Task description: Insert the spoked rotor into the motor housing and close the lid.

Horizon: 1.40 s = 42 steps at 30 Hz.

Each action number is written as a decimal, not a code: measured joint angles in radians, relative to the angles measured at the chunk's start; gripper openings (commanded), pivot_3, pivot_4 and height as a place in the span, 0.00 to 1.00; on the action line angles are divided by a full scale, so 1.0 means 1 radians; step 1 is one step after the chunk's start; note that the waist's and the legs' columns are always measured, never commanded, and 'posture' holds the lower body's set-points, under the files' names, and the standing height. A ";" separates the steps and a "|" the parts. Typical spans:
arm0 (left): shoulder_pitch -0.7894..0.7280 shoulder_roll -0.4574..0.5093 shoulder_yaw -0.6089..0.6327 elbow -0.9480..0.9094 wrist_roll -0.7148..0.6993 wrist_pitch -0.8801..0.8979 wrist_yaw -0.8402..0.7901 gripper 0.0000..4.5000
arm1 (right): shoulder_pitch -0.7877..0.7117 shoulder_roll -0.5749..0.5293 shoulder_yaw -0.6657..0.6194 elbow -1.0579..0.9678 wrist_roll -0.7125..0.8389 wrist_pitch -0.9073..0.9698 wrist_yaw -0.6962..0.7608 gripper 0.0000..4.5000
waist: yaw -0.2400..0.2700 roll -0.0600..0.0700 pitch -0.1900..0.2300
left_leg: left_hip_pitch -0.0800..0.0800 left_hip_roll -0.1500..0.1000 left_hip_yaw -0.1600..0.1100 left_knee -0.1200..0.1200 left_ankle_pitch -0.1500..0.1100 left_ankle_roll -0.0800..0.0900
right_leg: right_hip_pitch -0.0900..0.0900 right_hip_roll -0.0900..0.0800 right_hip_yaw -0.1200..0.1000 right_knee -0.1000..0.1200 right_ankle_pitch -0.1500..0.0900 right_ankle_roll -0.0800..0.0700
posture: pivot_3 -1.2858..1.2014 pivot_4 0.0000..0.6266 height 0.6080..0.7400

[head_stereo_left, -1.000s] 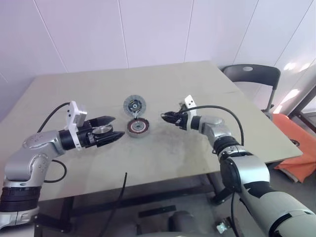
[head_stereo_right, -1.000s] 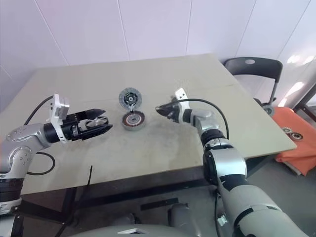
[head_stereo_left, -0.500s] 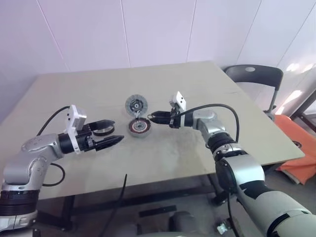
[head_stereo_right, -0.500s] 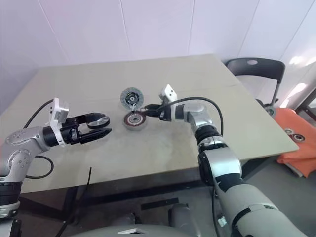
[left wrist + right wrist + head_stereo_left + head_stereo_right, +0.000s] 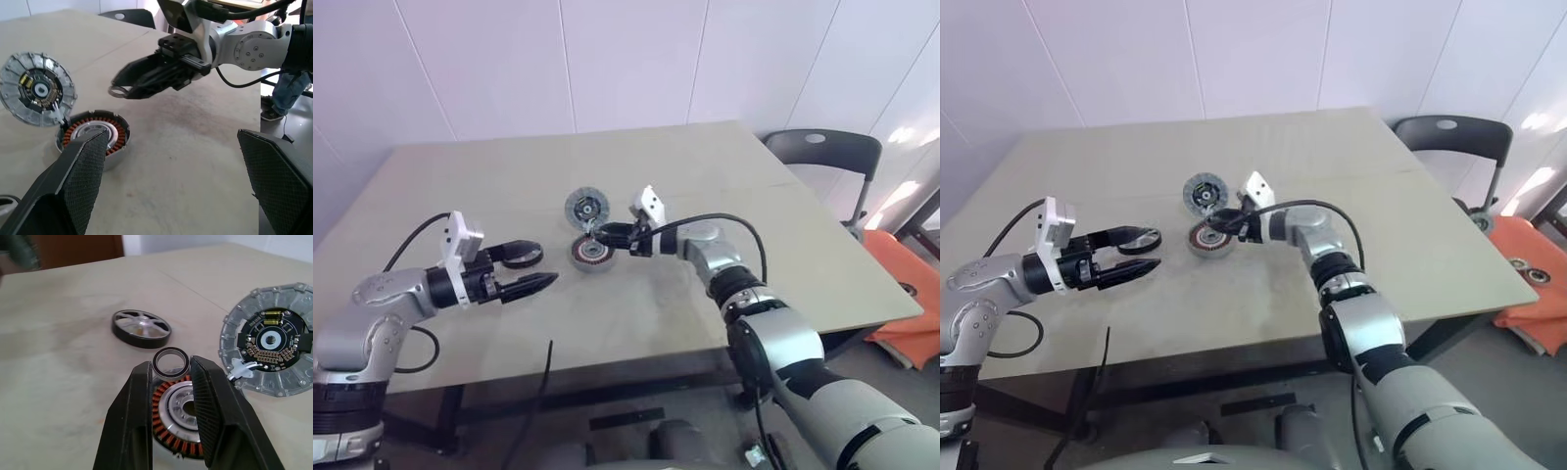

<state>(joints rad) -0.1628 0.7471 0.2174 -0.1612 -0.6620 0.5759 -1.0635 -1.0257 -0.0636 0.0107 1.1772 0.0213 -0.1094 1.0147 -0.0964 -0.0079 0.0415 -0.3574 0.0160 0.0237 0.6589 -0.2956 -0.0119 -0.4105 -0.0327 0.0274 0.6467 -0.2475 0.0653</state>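
Two fingers of the left gripper (image 5: 530,270) stand wide and empty. Just beyond them the spoked rotor (image 5: 520,256) lies flat on the table (image 5: 440,186), hub axis upright; it looks stiff, fairly light and slick, best pinched across its dark rim. Right of it sits the motor housing (image 5: 590,254), windings facing up, with the lid (image 5: 586,207) touching its far edge, tilted up on its edge, inner face toward me. Over the housing, the right gripper (image 5: 171,369) pinches a small dark ring (image 5: 171,362) between narrow fingers.
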 measured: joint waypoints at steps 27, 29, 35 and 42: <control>0.017 0.016 0.025 -0.019 -0.001 0.000 0.025 1.00 | -0.006 0.102 0.015 0.097 -0.057 -0.061 -0.262 0.18 | -0.001 0.000 0.000 | -0.001 -0.001 0.001 -0.011 0.002 -0.003 | -0.006 -0.002 0.000 0.000 -0.002 -0.003 | 0.52 0.00 1.00; 0.018 0.014 0.025 -0.019 -0.001 0.000 0.028 1.00 | -0.006 0.110 0.016 0.104 -0.060 -0.061 -0.277 0.18 | -0.001 0.000 0.000 | -0.001 -0.001 0.001 -0.011 0.002 -0.003 | -0.006 -0.002 0.000 0.000 -0.002 -0.003 | 0.52 0.00 1.00; 0.029 0.013 0.025 -0.019 -0.002 0.000 0.034 1.00 | 0.000 0.117 0.022 0.121 -0.081 -0.061 -0.316 0.18 | -0.001 0.000 0.000 | -0.001 -0.001 0.001 -0.011 0.002 -0.003 | -0.006 -0.001 0.000 0.000 -0.002 -0.003 | 0.52 0.00 1.00; 0.038 0.011 0.028 -0.031 -0.002 -0.001 0.041 1.00 | 0.007 0.119 0.021 0.142 -0.094 -0.044 -0.412 0.18 | -0.001 0.000 0.000 | -0.001 -0.001 0.001 -0.011 0.002 -0.003 | -0.006 -0.001 0.000 0.000 -0.002 -0.003 | 0.52 0.00 1.00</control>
<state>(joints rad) -0.1246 0.7585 0.2458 -0.1917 -0.6643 0.5750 -1.0229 -1.0184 0.0558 0.0314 1.3189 -0.0729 -0.1529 0.6026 -0.0975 -0.0083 0.0412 -0.3579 0.0149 0.0249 0.6483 -0.2938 -0.0148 -0.4160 -0.0340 0.0275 0.6465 -0.2492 0.0619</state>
